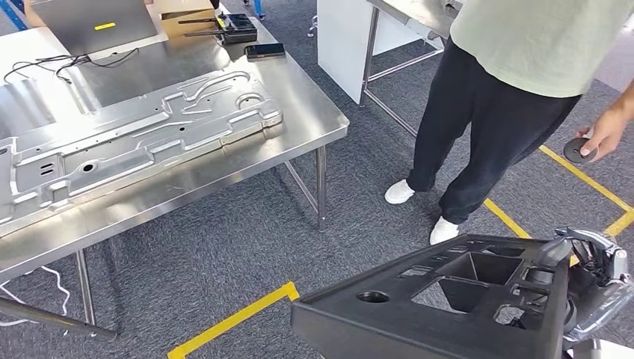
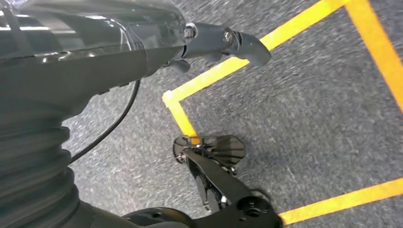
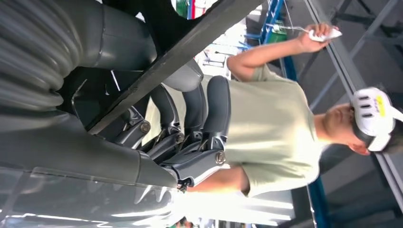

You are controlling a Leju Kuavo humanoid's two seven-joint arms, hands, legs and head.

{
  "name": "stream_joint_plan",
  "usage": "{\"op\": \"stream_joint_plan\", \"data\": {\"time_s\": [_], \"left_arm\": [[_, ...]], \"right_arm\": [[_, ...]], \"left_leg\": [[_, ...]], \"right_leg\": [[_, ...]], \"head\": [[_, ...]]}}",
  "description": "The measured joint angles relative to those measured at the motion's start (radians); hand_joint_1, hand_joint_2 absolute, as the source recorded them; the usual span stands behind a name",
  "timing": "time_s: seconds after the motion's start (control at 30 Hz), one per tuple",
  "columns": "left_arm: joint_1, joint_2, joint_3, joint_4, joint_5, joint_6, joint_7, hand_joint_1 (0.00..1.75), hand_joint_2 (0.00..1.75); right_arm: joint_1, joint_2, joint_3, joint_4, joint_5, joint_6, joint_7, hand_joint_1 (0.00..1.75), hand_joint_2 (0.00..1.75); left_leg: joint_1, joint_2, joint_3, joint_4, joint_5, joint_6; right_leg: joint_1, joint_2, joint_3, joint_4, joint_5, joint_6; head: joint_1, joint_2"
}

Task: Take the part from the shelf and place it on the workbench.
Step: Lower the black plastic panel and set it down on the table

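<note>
A metal panel (image 1: 142, 138) covers most of the workbench (image 1: 314, 112); a person (image 1: 501, 97) stands just beyond its right corner.

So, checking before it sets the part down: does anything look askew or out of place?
The large black moulded plastic part is gripped by the right robot hand at one edge only. Otherwise nothing stands out; the pressed silver metal panel lies flat on the steel workbench.
</note>
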Motion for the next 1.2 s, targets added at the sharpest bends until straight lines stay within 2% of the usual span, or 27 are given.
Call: {"op": "stream_joint_plan", "data": {"time_s": [0.07,0.1,0.13,0.2,0.23,0.27,0.33,0.37,0.4,0.57,0.7,0.73,0.77,0.8,0.87,0.9,0.93,0.97,1.03,1.07,1.1,1.13,1.2], "left_arm": [[-0.001,0.0,0.0,0.0,0.0,0.0,0.0,0.0,1.75],[-0.001,0.0,0.0,0.0,0.0,0.0,0.0,0.0,1.75],[0.0,0.0,0.0,0.0,0.0,0.0,0.0,0.0,1.75],[0.001,-0.001,0.0,0.0,-0.001,0.0,0.0,0.0,1.75],[0.001,-0.001,0.0,0.0,-0.001,0.0,0.0,0.0,1.75],[0.0,-0.001,0.0,0.0,-0.001,0.0,0.0,0.0,1.75],[-0.002,-0.001,0.0,0.0,-0.002,0.0,0.0,0.0,1.75],[-0.002,0.0,0.001,0.0,-0.003,0.0,0.0,0.0,1.75],[-0.002,0.0,0.001,0.0,-0.003,0.0,0.0,0.0,1.75],[-0.002,0.0,0.001,0.0,-0.004,0.0,0.0,0.0,1.75],[-0.004,0.0,0.001,0.0,-0.005,0.0,0.0,0.0,1.75],[-0.005,0.0,0.001,0.0,-0.005,0.0,-0.001,0.0,1.75],[-0.005,0.0,0.001,0.0,-0.005,0.0,-0.001,0.0,1.75],[-0.005,0.0,0.001,0.0,-0.005,0.0,-0.001,0.0,1.75],[-0.003,0.0,0.001,0.0,-0.006,0.0,-0.001,0.0,1.75],[-0.002,0.0,0.002,0.0,-0.006,0.0,-0.001,0.0,1.75],[-0.002,0.0,0.002,0.0,-0.006,0.0,-0.001,0.0,1.75],[-0.002,0.0,0.002,0.0,-0.006,0.0,-0.001,0.0,1.75],[-0.002,-0.001,0.002,0.0,-0.006,0.0,-0.001,0.0,1.75],[-0.003,-0.001,0.002,0.0,-0.007,0.0,-0.001,0.0,1.75],[-0.004,-0.001,0.002,0.0,-0.007,0.0,-0.001,0.0,1.75],[-0.004,-0.001,0.002,0.0,-0.007,0.0,-0.001,0.0,1.75],[-0.003,-0.001,0.002,0.0,-0.007,0.0,-0.001,0.0,1.75]], "right_arm": [[-0.001,0.0,0.0,0.0,0.0,0.0,0.0,1.75,1.75],[-0.001,0.0,0.0,0.0,0.0,0.0,0.0,1.75,1.75],[-0.002,0.0,0.0,0.0,0.001,0.0,0.0,1.75,1.75],[-0.002,0.0,0.001,0.0,0.009,-0.001,0.001,1.75,1.75],[-0.002,0.0,0.001,0.0,0.017,-0.003,0.003,1.75,1.75],[-0.002,0.0,0.001,0.0,0.026,-0.005,0.008,1.75,1.75],[-0.002,-0.001,0.002,0.0,0.042,-0.01,0.017,1.75,1.75],[-0.002,-0.002,0.002,0.0,0.051,-0.015,0.021,1.75,1.75],[-0.002,-0.002,0.002,0.0,0.062,-0.021,0.024,1.75,1.75],[-0.002,-0.003,0.003,0.002,0.093,-0.042,0.028,1.75,1.75],[-0.002,-0.003,0.004,0.002,0.093,-0.046,0.028,1.75,1.75],[-0.002,-0.003,0.004,0.002,0.093,-0.047,0.028,1.75,1.75],[-0.003,-0.003,0.005,0.002,0.093,-0.048,0.028,1.75,1.75],[-0.004,-0.004,0.005,0.002,0.093,-0.049,0.028,1.75,1.75],[-0.005,-0.005,0.007,0.002,0.092,-0.052,0.028,1.75,1.75],[-0.005,-0.006,0.008,0.003,0.091,-0.053,0.028,1.75,1.75],[-0.005,-0.006,0.009,0.004,0.091,-0.054,0.028,1.75,1.75],[-0.005,-0.006,0.01,0.004,0.091,-0.054,0.028,1.75,1.75],[-0.005,-0.007,0.012,0.004,0.091,-0.055,0.028,1.75,1.75],[-0.005,-0.007,0.013,0.004,0.091,-0.055,0.028,1.75,1.75],[-0.005,-0.008,0.013,0.005,0.091,-0.055,0.028,1.75,1.75],[-0.005,-0.008,0.014,0.005,0.091,-0.056,0.028,1.75,1.75],[-0.005,-0.009,0.014,0.006,0.091,-0.056,0.028,1.75,1.75]], "left_leg": [[0.006,-0.024,0.049,-0.136,0.074,-0.001],[0.008,-0.038,0.068,-0.189,0.097,0.001],[0.009,-0.048,0.077,-0.219,0.107,0.003],[0.004,-0.046,0.075,-0.227,0.111,0.015],[0.0,-0.043,0.074,-0.228,0.114,0.019],[-0.002,-0.041,0.073,-0.23,0.116,0.023],[-0.004,-0.041,0.072,-0.232,0.119,0.026],[-0.007,-0.041,0.072,-0.231,0.119,0.028],[-0.01,-0.041,0.071,-0.231,0.12,0.031],[-0.02,-0.043,0.065,-0.226,0.118,0.044],[-0.025,-0.04,0.063,-0.224,0.118,0.057],[-0.022,-0.039,0.064,-0.227,0.121,0.062],[-0.019,-0.038,0.064,-0.231,0.124,0.066],[-0.017,-0.037,0.064,-0.233,0.126,0.07],[-0.018,-0.036,0.062,-0.233,0.127,0.071],[-0.018,-0.038,0.062,-0.233,0.127,0.071],[-0.018,-0.041,0.062,-0.233,0.126,0.07],[-0.018,-0.046,0.063,-0.233,0.125,0.069],[-0.016,-0.06,0.067,-0.233,0.121,0.062],[-0.016,-0.068,0.067,-0.231,0.119,0.057],[-0.015,-0.075,0.065,-0.231,0.118,0.051],[-0.015,-0.083,0.063,-0.231,0.118,0.045],[-0.013,-0.098,0.06,-0.236,0.12,0.032]], "right_leg": [[0.0,0.018,-0.002,0.006,0.0,0.009],[0.001,0.026,-0.005,0.01,0.001,0.015],[0.003,0.033,-0.008,0.011,0.002,0.022],[0.004,0.045,-0.01,0.005,0.009,0.037],[0.003,0.048,-0.011,0.001,0.01,0.037],[0.003,0.05,-0.011,-0.002,0.013,0.032],[0.003,0.05,-0.01,-0.007,0.014,0.012],[0.002,0.05,-0.009,-0.01,0.019,0.009],[0.001,0.05,-0.008,-0.013,0.021,0.011],[-0.008,0.049,-0.006,-0.023,0.028,0.035],[-0.015,0.047,-0.006,-0.027,0.027,0.065],[-0.014,0.037,-0.009,-0.02,0.02,0.069],[-0.013,0.023,-0.021,0.004,0.004,0.07],[-0.011,0.008,-0.043,0.05,-0.023,0.069],[-0.007,-0.01,-0.109,0.191,-0.089,0.067],[-0.006,-0.011,-0.137,0.251,-0.109,0.067],[-0.006,-0.011,-0.149,0.279,-0.111,0.066],[-0.006,-0.011,-0.141,0.264,-0.094,0.064],[-0.006,0.0,-0.076,0.137,-0.032,0.061],[-0.006,0.013,-0.04,0.071,-0.013,0.06],[-0.004,0.024,-0.015,0.028,-0.006,0.059],[-0.003,0.032,-0.004,0.01,-0.01,0.057],[-0.002,0.022,0.001,0.008,-0.015,0.051]], "head": [[-0.004,0.0],[-0.004,0.0],[-0.002,0.0],[0.005,0.0],[0.008,0.0],[0.009,0.0],[0.013,0.0],[0.016,0.0],[0.017,0.0],[0.021,0.0],[0.02,0.0],[0.021,0.0],[0.024,0.0],[0.029,0.0],[0.039,0.0],[0.041,0.0],[0.042,0.0],[0.043,0.0],[0.046,0.0],[0.049,0.0],[0.05,0.0],[0.05,0.0],[0.045,0.0]]}}
